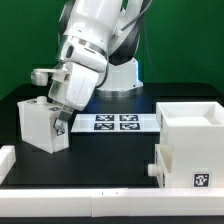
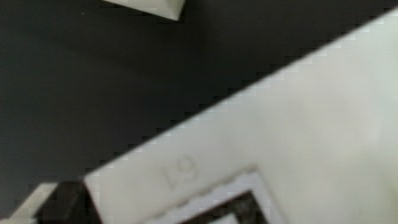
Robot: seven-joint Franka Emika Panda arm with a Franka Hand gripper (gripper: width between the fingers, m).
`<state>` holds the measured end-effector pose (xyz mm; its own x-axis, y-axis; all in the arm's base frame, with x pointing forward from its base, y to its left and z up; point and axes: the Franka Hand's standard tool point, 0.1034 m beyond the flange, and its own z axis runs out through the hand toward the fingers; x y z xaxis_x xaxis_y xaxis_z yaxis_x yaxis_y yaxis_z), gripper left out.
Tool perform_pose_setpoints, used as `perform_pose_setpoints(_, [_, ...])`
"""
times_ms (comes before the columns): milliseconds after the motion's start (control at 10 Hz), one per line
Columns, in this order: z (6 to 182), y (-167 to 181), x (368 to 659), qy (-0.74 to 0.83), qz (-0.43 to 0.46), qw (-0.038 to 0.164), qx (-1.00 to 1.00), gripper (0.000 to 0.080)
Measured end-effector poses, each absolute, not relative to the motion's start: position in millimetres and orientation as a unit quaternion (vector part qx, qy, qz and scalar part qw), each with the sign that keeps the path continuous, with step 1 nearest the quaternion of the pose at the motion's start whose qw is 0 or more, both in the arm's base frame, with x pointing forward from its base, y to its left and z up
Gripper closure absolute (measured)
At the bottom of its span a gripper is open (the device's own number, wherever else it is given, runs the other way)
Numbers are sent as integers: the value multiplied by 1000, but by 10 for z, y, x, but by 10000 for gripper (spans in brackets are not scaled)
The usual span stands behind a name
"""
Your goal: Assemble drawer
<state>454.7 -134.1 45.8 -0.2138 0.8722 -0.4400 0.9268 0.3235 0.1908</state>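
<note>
Gripper (image 1: 61, 122) low beside left tray (image 1: 38, 126), seemingly touching it, open or closed cannot be told, shell (image 1: 190, 128) well apart

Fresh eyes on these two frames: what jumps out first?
The big white robot arm dominates the exterior view, bent down with its claw right at a small white plastic box on that view's left; whether the claw is open or shut is unclear. A large white open-topped plastic shell stands on the right, and the flat white marker board lies between the two.
</note>
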Motion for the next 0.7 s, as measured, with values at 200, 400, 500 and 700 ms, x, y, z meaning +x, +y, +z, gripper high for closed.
perform_pose_setpoints(200, [458, -1343, 4546, 777, -57, 241, 579, 407])
perform_pose_setpoints(400, [458, -1344, 4546, 777, -57, 241, 579, 589])
perform_pose_setpoints(500, [471, -1350, 4560, 776, -56, 243, 579, 708])
perform_pose_setpoints(700, [493, -1381, 4575, 775, -56, 245, 580, 708])
